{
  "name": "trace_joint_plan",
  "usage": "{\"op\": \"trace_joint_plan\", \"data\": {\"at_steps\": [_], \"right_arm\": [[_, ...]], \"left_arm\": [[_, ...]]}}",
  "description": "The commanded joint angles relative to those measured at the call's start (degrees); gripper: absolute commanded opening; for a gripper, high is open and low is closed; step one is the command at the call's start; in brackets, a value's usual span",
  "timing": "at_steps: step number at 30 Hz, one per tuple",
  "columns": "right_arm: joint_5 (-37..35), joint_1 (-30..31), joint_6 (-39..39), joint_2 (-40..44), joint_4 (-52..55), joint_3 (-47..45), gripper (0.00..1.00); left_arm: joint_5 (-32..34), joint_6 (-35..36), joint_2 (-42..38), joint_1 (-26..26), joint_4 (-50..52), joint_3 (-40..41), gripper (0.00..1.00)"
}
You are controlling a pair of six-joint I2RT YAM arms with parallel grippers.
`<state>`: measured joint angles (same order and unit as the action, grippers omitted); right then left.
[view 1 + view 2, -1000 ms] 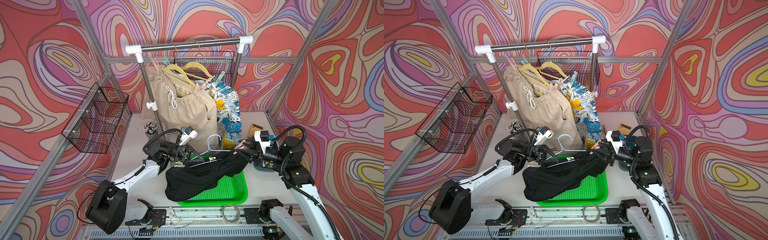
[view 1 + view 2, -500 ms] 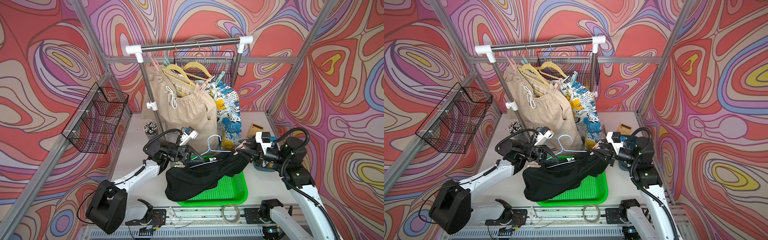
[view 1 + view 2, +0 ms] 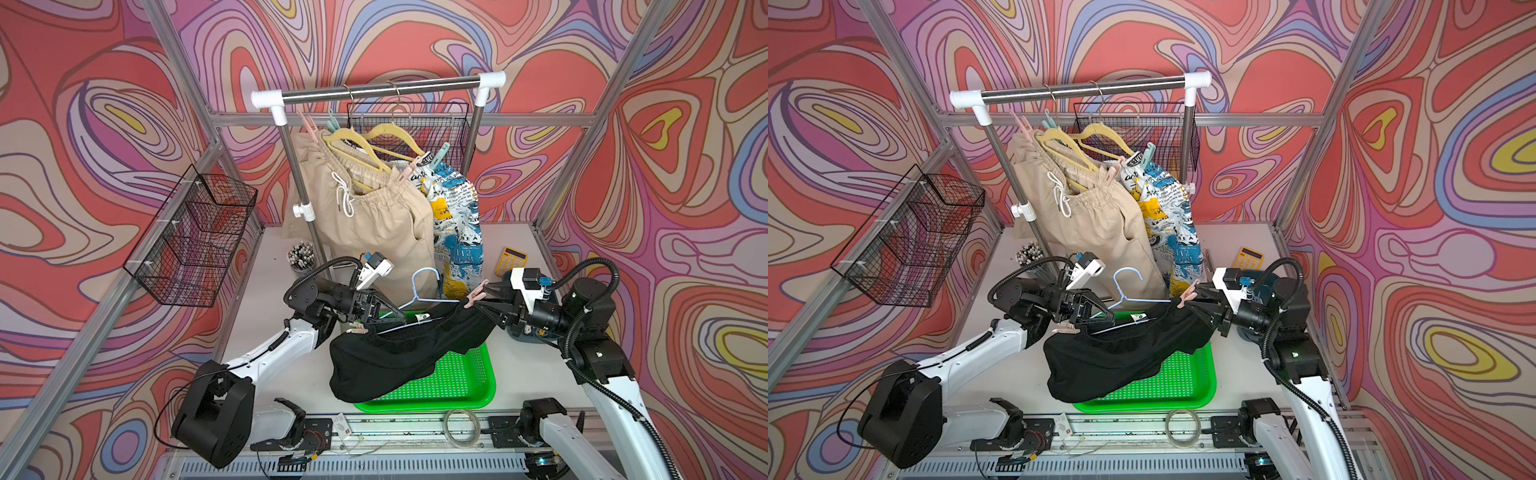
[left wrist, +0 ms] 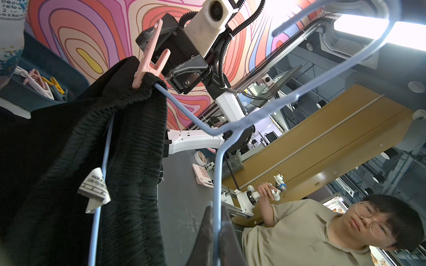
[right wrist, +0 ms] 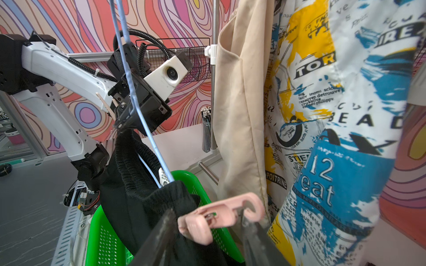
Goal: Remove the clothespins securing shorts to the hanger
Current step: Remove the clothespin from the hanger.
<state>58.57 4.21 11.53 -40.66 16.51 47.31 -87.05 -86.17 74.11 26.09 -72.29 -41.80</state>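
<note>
Holds hanger (image 4: 217, 175) in shut left claw (image 4: 216, 208); has pin (image 5: 221, 213) tail-first inside half-open right claw (image 5: 207, 215), pointing straight in; squeeze unclear.

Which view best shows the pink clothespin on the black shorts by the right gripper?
Right wrist: the pink clothespin fills the foreground between the fingers of the right gripper, clamped on the black shorts. Left wrist shows it smaller, from the side, on the blue hanger end. Both top views show only a small pink sliver.
</note>
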Motion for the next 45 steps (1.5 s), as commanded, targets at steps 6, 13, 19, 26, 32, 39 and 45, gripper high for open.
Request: {"op": "trace_joint_plan", "data": {"at_steps": [6,13,19,26,32,39,45], "right_arm": [[-0.8,0.0,0.6,0.5,-1.9,0.2,0.46],[0.7,-0.3,-0.1,-0.6,-4.8,-0.1,0.45],[3.6,-1.0,0.2,-3.5,-5.7,0.2,0.39],[5.4,-1.4,-1.2,-2.8,-8.3,-0.9,0.39],[8.6,-1.8,-1.2,-4.0,-9.7,-1.4,0.39],[13.4,-2.4,-1.3,-7.1,-13.2,-1.7,0.39],[15.9,-2.7,-2.7,-8.6,-16.4,-1.7,0.38]], "left_arm": [[0.0,0.5,-1.4,-0.5,-5.7,-0.7,0.0],[0.1,0.6,-1.5,-0.5,-5.7,-0.5,0.0],[0.1,0.5,-1.4,-0.4,-5.7,-0.5,0.0],[0.2,0.6,-1.1,-0.5,-5.7,-0.5,0.0],[0.3,0.6,-0.8,-0.5,-5.7,-0.6,0.0],[0.5,0.6,-0.8,-0.5,-5.7,-0.5,0.0],[0.6,0.5,-0.6,-0.5,-5.7,-0.4,0.0]]}}
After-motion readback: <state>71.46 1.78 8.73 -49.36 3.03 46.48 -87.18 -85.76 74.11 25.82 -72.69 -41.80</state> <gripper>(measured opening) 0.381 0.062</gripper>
